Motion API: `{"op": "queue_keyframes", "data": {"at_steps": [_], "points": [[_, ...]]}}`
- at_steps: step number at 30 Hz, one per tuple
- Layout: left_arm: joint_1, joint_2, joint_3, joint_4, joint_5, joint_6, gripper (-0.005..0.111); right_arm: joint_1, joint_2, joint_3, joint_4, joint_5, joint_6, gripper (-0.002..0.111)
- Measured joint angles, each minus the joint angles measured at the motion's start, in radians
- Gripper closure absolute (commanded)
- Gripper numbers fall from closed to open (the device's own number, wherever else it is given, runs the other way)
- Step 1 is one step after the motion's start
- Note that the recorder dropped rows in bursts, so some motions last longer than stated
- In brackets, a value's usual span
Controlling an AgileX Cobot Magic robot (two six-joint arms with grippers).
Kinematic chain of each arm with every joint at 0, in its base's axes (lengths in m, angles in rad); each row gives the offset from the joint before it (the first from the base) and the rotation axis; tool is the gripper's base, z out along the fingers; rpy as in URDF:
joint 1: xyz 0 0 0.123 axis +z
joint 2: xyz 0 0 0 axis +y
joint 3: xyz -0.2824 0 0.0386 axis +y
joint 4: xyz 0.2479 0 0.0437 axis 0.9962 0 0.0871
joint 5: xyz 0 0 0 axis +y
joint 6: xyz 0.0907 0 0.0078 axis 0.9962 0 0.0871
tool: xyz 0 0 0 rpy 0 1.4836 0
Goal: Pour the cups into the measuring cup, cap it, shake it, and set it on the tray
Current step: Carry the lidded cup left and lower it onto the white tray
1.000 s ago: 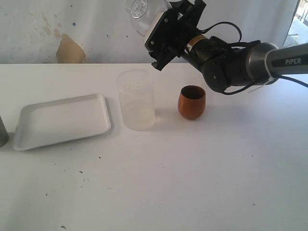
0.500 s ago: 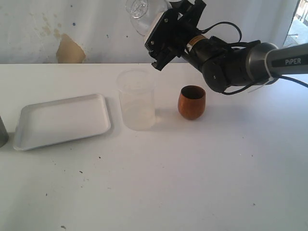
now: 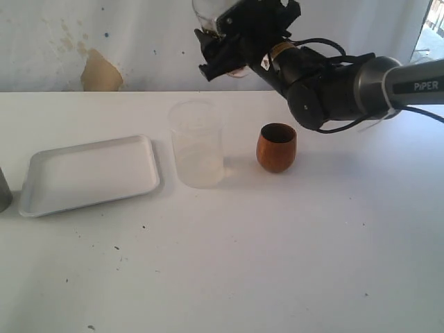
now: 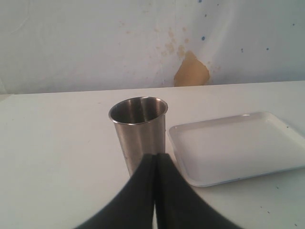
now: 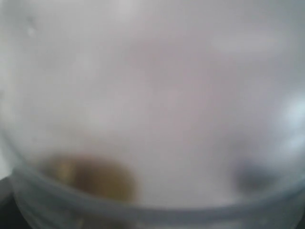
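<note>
One tray [image 3: 90,173], one measuring cup [image 3: 198,142] mid-frame, one wooden cup [image 3: 276,147] to its right and one steel tumbler [image 3: 3,191] at the left edge stood apart. The right gripper [image 3: 220,43], high at top-centre, grasped one frosted cup [image 3: 207,10]; the left gripper [image 4: 155,191] was clenched empty.

White tray [image 3: 90,173], silver tumbler [image 4: 139,133], brown wooden cup [image 3: 276,148], clear measuring cup [image 3: 197,143], frosted cup [image 5: 152,95], black arm [image 3: 326,87].

Makeshift robot lab: white table [image 3: 277,263], stained white backdrop [image 3: 69,41].
</note>
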Motion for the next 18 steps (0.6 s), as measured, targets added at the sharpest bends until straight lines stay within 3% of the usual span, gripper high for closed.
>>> {"op": "queue_keyframes", "data": {"at_steps": [12,18], "points": [[0.000,0.000,0.000,0.000,0.000,0.000,0.107,0.157,-0.086,0.000,-0.149,0.057,0.611,0.108],[0.000,0.000,0.000,0.000,0.000,0.000,0.107,0.253,-0.019,-0.041,-0.170,0.238,0.689,0.108]]}}
